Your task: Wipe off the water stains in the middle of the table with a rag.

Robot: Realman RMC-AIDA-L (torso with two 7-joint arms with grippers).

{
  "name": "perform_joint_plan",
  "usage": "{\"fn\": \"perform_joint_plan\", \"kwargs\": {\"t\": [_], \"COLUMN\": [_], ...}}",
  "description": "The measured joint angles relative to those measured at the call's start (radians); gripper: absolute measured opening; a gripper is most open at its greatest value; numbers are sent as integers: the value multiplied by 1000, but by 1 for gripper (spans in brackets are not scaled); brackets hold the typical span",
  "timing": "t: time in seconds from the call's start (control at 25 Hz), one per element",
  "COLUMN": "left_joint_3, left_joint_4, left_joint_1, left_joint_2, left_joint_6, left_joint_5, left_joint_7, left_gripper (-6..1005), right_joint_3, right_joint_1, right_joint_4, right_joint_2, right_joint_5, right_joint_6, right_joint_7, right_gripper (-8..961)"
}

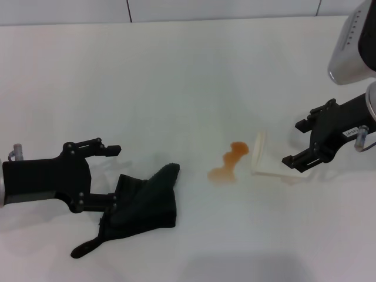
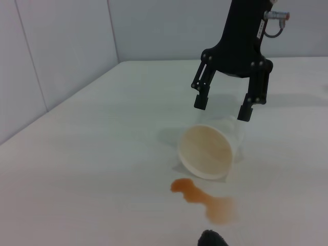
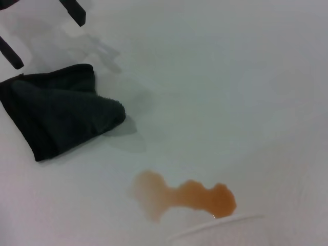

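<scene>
Rag (image 1: pixel 144 201) looks soft, light, floppy: pinch the bunched middle. Left gripper (image 1: pixel 108 176) open beside it; right gripper (image 1: pixel 302 143) open, above cup (image 1: pixel 265 158).

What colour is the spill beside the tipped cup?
The water stains are translucent orange-brown, darkest at the end nearest the cup; clearest in the right wrist view.

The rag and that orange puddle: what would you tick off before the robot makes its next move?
1. Rag within reach of the left end effector: ok, right beside it.
2. Rag gripped: not ok, the left end effector is open.
3. Water stains uncovered on the table: ok.
4. Path from rag to stains free: ok.
5. Paper cup clear of the wipe area: not ok, it lies tipped beside the stains.
6. Right end effector holding the cup: not ok, open.
</scene>
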Motion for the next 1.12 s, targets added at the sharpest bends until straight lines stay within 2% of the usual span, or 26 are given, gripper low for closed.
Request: {"fn": "perform_joint_plan", "kwargs": {"t": [0.44,1.12], "left_joint_3": [-2,-2], "left_joint_4": [0,-3], "left_joint_1": [4,5], "left_joint_2": [-2,-7], "left_joint_6": [-1,-10], "left_joint_5": [0,0], "left_joint_7": [11,22], "left_gripper": [858,855], "right_joint_3": [-36,-42], "right_joint_1": [24,31], "right_joint_4": [2,95], "right_joint_2": [0,1], "right_joint_5": [-10,-32], "right_joint_6": [-3,31], "right_joint_7": [36,39], "right_gripper": [812,811]}}
